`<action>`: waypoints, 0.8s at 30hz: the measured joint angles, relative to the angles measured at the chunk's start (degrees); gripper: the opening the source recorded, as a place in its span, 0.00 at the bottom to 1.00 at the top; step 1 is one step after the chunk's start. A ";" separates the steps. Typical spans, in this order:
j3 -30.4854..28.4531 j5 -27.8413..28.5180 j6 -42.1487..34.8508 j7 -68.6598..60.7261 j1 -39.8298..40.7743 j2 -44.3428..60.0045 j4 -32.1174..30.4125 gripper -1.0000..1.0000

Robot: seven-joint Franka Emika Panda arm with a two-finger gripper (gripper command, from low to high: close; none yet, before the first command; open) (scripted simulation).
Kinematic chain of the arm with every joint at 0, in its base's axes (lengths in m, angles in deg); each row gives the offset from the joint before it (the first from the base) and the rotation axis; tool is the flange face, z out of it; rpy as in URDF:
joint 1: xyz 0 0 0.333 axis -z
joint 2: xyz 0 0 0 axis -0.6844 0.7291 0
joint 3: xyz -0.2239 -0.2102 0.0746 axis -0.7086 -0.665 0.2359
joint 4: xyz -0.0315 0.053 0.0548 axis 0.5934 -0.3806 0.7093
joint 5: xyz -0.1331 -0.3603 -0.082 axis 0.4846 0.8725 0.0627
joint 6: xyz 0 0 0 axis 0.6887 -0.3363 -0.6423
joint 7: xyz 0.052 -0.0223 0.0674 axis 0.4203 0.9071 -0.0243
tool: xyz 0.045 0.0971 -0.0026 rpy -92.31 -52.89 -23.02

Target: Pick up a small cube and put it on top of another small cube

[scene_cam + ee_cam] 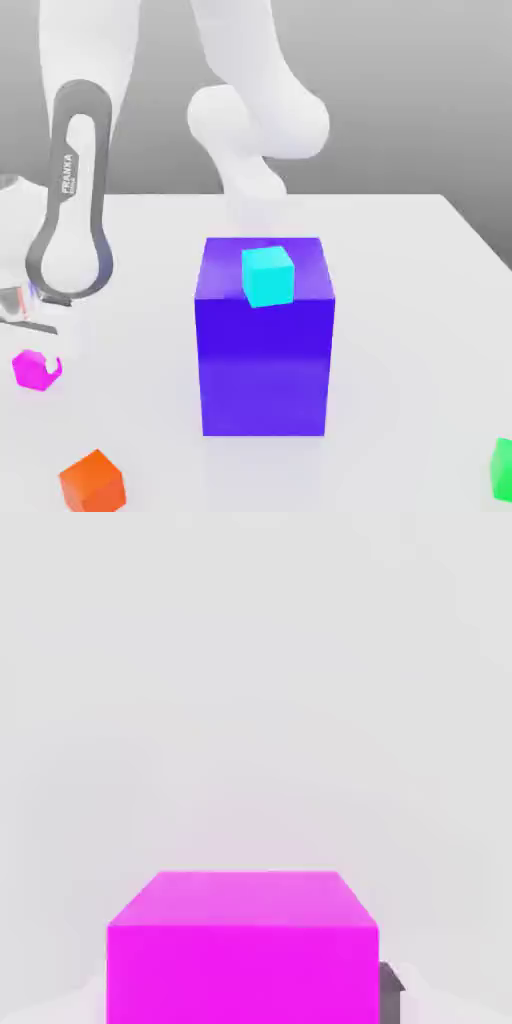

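The small magenta-pink cube (33, 369) is at the exterior view's left, low over the white table. My gripper (40, 362) comes down on it from above, and a pale fingertip (56, 367) lies against the side of the cube that faces the exterior view's right. In the hand view the magenta cube (243, 952) sits close under the camera, with a dark fingertip (391, 993) pressed to its side. The gripper looks shut on this cube. I cannot tell whether the cube rests on the table or hangs just above it.
A big blue-violet block (264, 350) stands mid-table with a cyan cube (267, 276) on top. An orange cube (92, 482) lies near the front at the exterior view's left. A green cube (503, 468) sits at the exterior view's right edge. The white table (400, 300) carries them all.
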 joint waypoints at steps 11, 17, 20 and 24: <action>-6.33 15.79 -10.75 18.90 -15.11 -12.60 2.18 0.00; 1.50 19.40 -14.84 31.63 -27.84 -11.10 8.26 0.00; 4.64 20.86 -16.42 36.94 -33.36 -10.67 10.45 0.00; 8.35 22.47 -18.20 43.54 -40.52 -10.47 12.76 0.00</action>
